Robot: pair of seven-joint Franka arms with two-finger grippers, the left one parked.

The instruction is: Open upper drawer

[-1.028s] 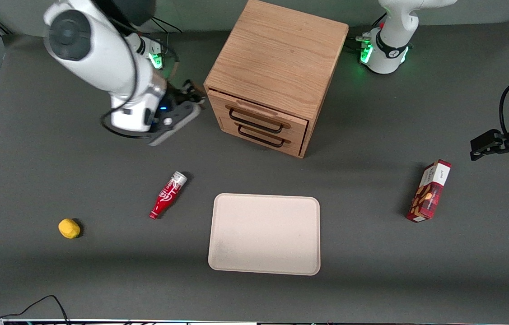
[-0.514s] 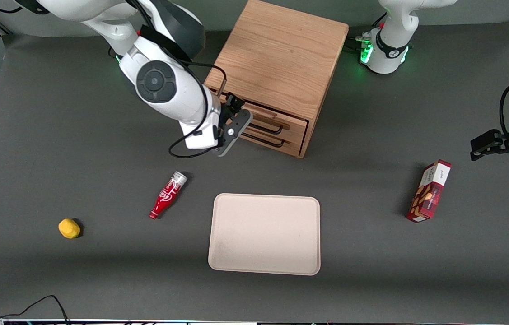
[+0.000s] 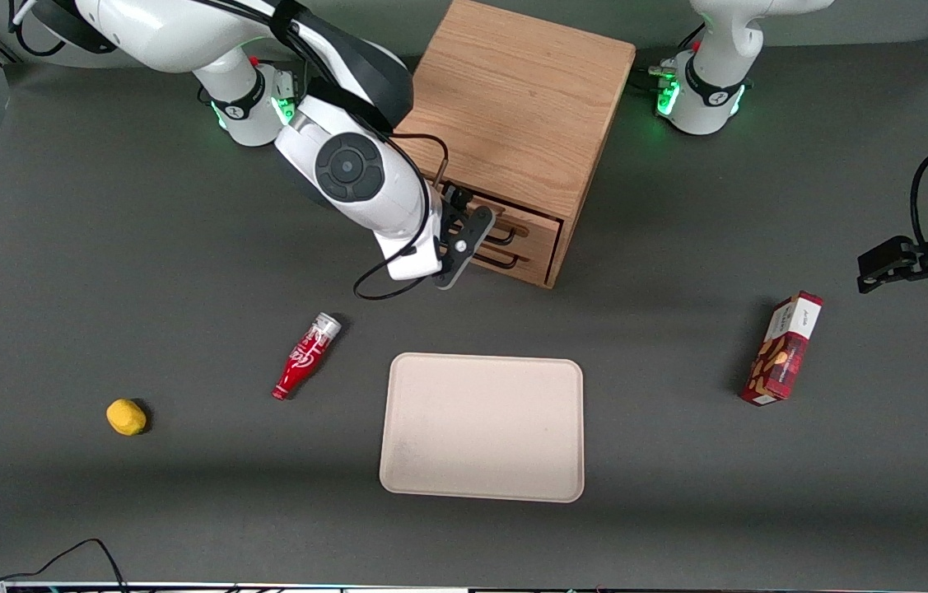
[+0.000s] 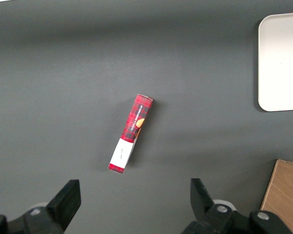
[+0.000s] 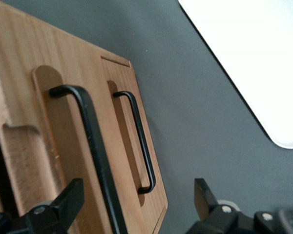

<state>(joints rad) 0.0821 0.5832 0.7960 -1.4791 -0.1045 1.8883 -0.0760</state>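
A pale tray (image 3: 482, 427) lies nearest the front camera on the dark surface (image 3: 101, 272). Slightly farther are a yellow lump (image 3: 126, 417), a red bottle (image 3: 305, 356) with white script too small to read, and a red snack box (image 3: 783, 348), its print illegible. Farther still, the claw (image 3: 464, 235) hangs open and empty before the oak cabinet (image 3: 505, 123), its fingers (image 5: 68, 200) above and short of the upper drawer (image 5: 53, 146)'s black handle (image 5: 95, 156); the arm partly hides this shut drawer.
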